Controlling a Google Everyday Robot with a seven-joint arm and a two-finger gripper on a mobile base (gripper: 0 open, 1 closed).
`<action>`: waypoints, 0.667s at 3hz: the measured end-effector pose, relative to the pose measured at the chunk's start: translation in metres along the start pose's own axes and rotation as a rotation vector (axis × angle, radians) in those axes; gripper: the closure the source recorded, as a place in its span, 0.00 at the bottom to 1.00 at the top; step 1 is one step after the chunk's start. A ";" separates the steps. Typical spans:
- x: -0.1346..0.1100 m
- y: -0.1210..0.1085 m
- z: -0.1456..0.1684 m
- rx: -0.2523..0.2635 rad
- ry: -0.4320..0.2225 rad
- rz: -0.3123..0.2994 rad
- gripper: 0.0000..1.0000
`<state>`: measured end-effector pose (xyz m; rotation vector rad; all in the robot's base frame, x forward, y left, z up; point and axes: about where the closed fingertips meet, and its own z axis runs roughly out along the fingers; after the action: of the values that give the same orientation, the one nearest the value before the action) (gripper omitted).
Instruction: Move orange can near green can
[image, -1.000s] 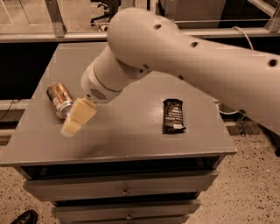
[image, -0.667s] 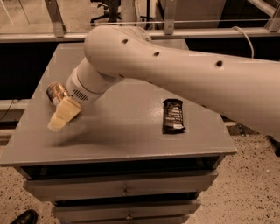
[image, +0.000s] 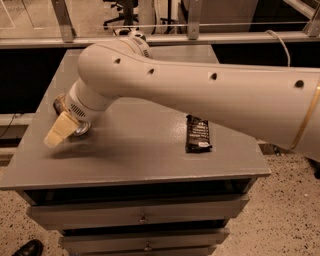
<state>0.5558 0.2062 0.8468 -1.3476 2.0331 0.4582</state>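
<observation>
I have the gripper (image: 59, 132) low at the left side of the view, over the grey cabinet-top surface (image: 135, 155) and right on the shiny copper-orange metal drink can (image: 61, 104). That can lies on its side, with its long axis running from back-left toward front-right. Its copper body shows behind the wrist, and a silver end pokes out just to the right of the gripper's pale tip. So the can sits directly under and behind the gripper, touching it or very nearly, and the pale wedge seems to cross the can's axis rather than follow it. I cannot tell whether the gripper is open or closed on the can (the wrist hides the contact). The green drink can (image: 133, 35) is mostly hidden. I take the pale rounded top peeking over the arm at the back of the surface to be it, though not with certainty. If so, the carry goes back and rightward, clear of the black snack wrapper (image: 198, 134) lying flat near the front right.
</observation>
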 end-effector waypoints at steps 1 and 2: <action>-0.002 -0.002 0.004 0.037 0.020 0.065 0.18; 0.001 -0.013 -0.001 0.080 0.032 0.107 0.48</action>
<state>0.5674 0.1996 0.8475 -1.2109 2.1343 0.3999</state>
